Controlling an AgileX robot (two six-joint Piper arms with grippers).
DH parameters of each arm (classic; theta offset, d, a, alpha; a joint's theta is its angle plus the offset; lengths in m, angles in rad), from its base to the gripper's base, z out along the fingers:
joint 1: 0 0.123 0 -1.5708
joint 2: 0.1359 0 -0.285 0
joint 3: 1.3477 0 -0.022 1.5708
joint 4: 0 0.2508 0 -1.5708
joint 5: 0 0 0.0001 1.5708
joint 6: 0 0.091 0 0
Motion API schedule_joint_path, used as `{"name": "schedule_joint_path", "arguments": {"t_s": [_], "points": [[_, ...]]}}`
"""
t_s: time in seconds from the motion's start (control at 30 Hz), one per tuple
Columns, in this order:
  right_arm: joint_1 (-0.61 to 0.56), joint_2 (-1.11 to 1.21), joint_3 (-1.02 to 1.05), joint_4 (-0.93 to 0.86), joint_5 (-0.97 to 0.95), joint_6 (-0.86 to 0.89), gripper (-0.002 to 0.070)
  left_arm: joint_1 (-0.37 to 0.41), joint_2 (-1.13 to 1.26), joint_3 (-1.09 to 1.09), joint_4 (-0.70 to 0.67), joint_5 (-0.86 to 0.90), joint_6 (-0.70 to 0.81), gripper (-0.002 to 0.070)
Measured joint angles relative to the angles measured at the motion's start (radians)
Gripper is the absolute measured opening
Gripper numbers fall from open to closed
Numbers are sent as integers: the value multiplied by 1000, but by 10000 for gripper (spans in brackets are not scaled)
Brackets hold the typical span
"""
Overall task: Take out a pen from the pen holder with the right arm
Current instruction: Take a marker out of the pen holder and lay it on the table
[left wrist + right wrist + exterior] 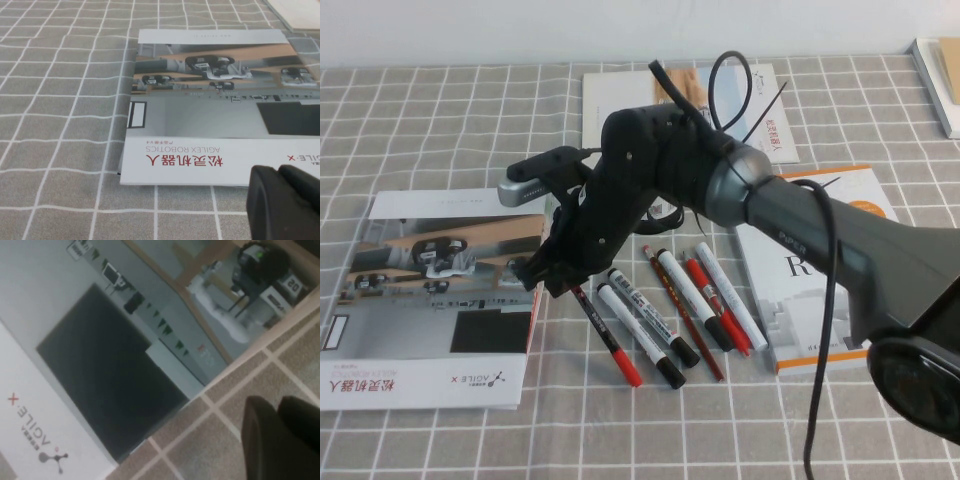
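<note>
We are holding the right gripper (548, 278) low at the right edge of the brochure (430, 330), its fingers pressed together on nothing. The pens (715, 305) are lying loose on the checked cloth (720, 430) just right of it, the red pen (607, 338) nearest. The left gripper (278, 175) is hovering, closed and empty, at the brochure's near edge.

The counter (420, 100) is covered in grey checked cloth, matt and lightly textured. The brochure (430, 370) is coated paper with a soft sheen, and the book (820, 280) has a smooth card cover. The markers (640, 325) have glossy white plastic barrels with black caps. The right hand (545, 278) and left hand (279, 172) are matt black plastic. The right arm (840, 240) has a smooth grey shell.
</note>
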Motion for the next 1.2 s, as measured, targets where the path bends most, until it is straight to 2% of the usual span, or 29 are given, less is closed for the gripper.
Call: {"name": "schedule_joint_path", "arguments": {"t_s": [0.2,0.3,0.4,0.57,0.7,0.77,0.83,1.07,1.2], "points": [[-10,18,-8,5,-7,0,8,0,0,0,0,0,0,-5],[-11,21,-8,3,-10,0,32,0,0,0,0,0,0,-5],[-11,21,-8,3,-13,0,116,0,0,0,0,0,0,-5],[-18,21,-8,1,-14,0,305,0,0,0,0,0,0,-5],[-22,21,-24,-11,-5,0,340,0,0,0,0,0,0,-5],[-22,5,-27,-18,11,0,331,0,0,0,0,0,0,-5],[-22,-23,-27,-33,42,0,292,0,0,0,0,0,0,-5],[4,-257,66,-150,125,0,35,0,0,0,0,0,0,-5],[30,-450,252,-200,76,13,-3,0,0,0,0,0,0,-5]]}}
